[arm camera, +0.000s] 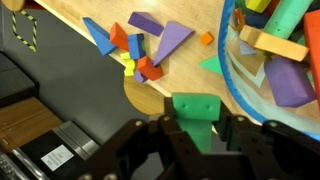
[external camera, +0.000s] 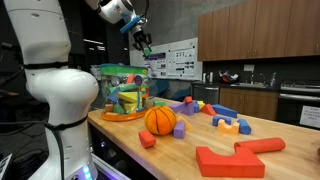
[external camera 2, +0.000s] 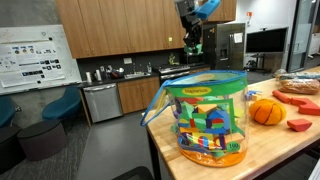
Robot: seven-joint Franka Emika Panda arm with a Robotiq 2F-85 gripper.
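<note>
Overhead, the hand (arm camera: 195, 125) is gripping a green foam toy block (arm camera: 193, 108), its two dark fingers pressing on the block's sides in the wrist view. The block is hanging in the air, well above the wooden table (external camera: 190, 150), and is touching nothing but the fingers.

In both exterior views the hand (external camera: 143, 42) (external camera 2: 193, 47) is hovering high over the clear plastic tub with the green rim (external camera: 122, 90) (external camera 2: 208, 110), which is standing upright near the table's edge and is holding many coloured blocks. In the wrist view the tub's rim (arm camera: 226, 55) is curving along the right side, so the green block is sitting just outside it rather than over its middle.

An orange ridged ball (external camera: 160, 120) (external camera 2: 266, 111) is lying just beside the tub. In an exterior view, a small red cube (external camera: 147, 139) and a purple block (external camera: 180, 130) are resting near the ball, and flat red foam pieces (external camera: 230, 160) are lying further along the table. A loose cluster of blue, red, purple and yellow blocks (arm camera: 135, 50) is showing on the table in the wrist view, well apart from the held block.
</note>
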